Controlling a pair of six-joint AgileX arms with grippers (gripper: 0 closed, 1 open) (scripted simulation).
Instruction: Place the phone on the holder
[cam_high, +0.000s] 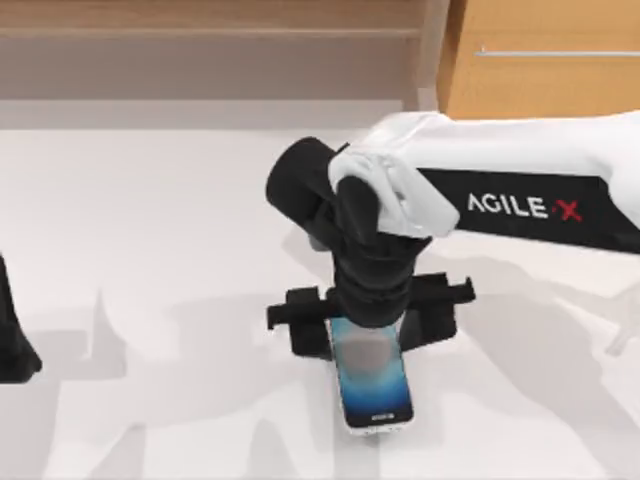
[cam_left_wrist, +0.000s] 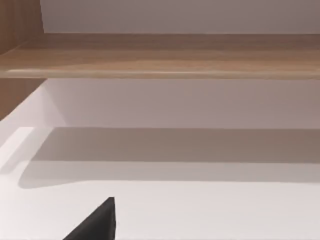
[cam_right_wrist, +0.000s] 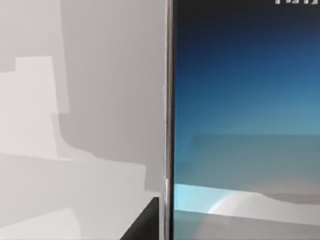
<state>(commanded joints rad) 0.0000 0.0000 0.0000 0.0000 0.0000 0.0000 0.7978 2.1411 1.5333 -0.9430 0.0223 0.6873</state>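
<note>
My right arm reaches in from the right side of the surface (cam_high: 150, 250), and my right claw (cam_high: 368, 305) hangs directly over the far end of the phone (cam_high: 372, 385). That claw grips the phone.

The phone lies screen up near the middle of the surface. Its long axis runs from my right claw toward the near edge, tipped slightly. Its far end is between the black fingers of my right claw, under my wrist, and its near end sticks out toward the camera. In my right wrist view the blue screen (cam_right_wrist: 245, 100) is very close, with its silver edge (cam_right_wrist: 169, 110) running straight along the view.

I judge the phone not to be on the holder; no holder is in view.

My left arm (cam_high: 12, 340) is parked at the left edge, well apart.
</note>
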